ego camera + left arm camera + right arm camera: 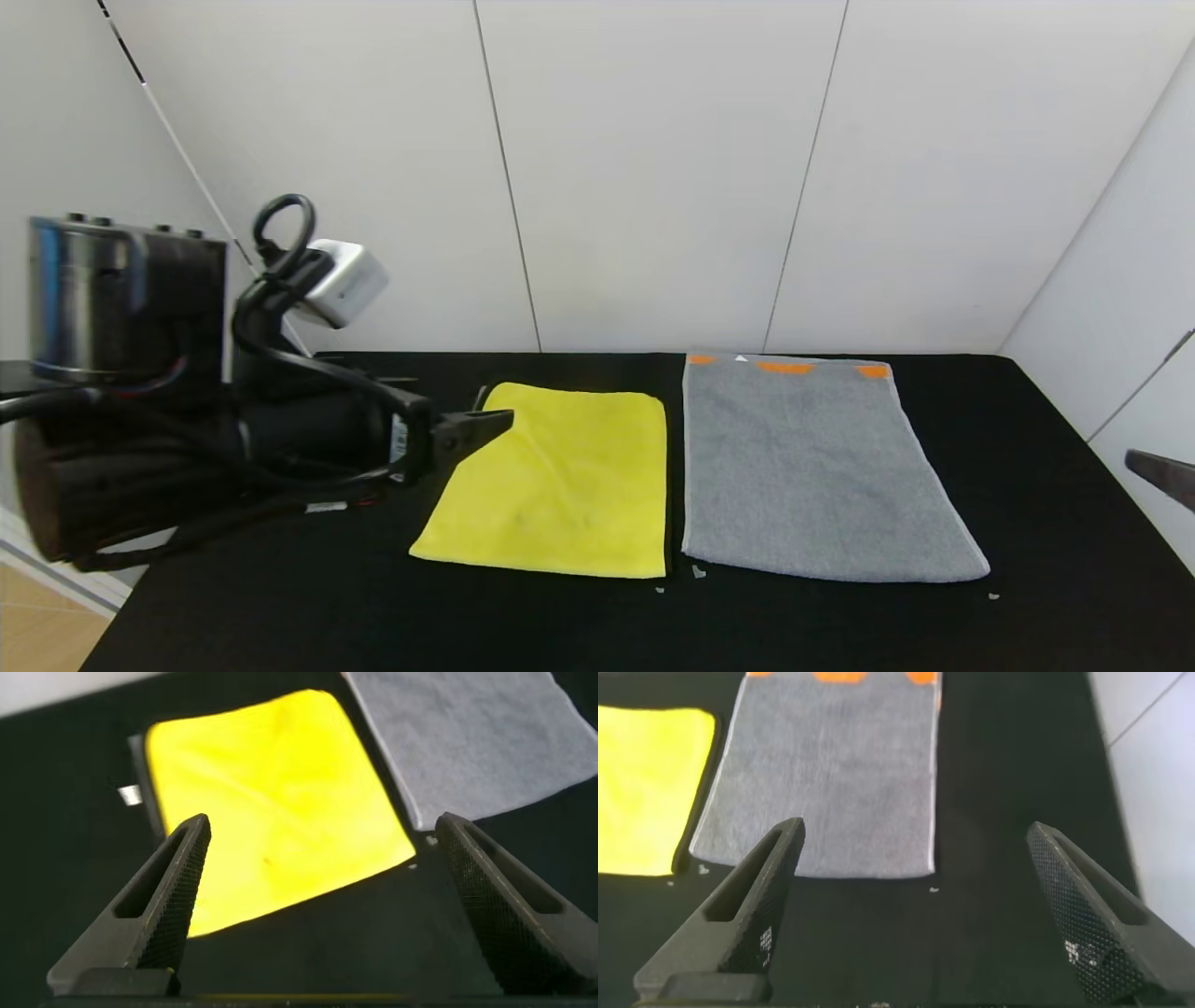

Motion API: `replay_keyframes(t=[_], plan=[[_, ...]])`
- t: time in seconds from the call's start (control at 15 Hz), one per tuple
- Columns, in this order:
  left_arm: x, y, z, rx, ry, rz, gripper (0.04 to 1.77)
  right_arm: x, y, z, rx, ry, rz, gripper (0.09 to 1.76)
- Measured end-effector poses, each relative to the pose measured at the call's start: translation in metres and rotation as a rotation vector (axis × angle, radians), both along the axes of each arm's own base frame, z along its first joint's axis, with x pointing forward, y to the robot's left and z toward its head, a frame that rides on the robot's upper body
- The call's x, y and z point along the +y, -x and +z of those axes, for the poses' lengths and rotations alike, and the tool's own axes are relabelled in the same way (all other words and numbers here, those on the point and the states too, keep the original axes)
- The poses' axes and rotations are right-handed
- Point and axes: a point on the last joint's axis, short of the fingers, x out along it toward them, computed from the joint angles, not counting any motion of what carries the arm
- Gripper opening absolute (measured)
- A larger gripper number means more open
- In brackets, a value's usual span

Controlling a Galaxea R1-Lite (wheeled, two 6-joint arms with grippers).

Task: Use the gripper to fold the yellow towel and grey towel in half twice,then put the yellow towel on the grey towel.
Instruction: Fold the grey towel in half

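The yellow towel (560, 485) lies flat on the black table (280, 607), left of centre. The grey towel (812, 467) lies flat just to its right, its orange shapes (784, 368) at the far end. My left gripper (485, 425) is open and empty, held above the table at the yellow towel's left edge. In the left wrist view the left gripper (324, 826) looks over the yellow towel (271, 793), its white tag (128, 794) and the grey towel (476, 737). My right gripper (915, 829) is open and empty, held off the grey towel's (831, 784) near right corner.
White wall panels stand behind and to the right of the table. A few small white scraps (697, 570) lie on the table by the towels' front edges. The table's front left corner drops to a wooden floor (47, 625).
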Motion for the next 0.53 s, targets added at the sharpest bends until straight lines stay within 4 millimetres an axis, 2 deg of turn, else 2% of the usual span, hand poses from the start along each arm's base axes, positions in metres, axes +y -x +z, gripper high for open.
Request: replay_keyframes(t=[0.27, 0.53], plan=[[-0.044, -0.037, -0.028, 0.119, 0.015, -0.044, 1.72, -0.019, -0.032, -0.017, 0.080, -0.063, 0.011, 1.71], [-0.081, -0.061, -0.059, 0.239, 0.045, -0.124, 1.72, -0.033, -0.065, -0.042, 0.167, -0.093, -0.010, 1.71]])
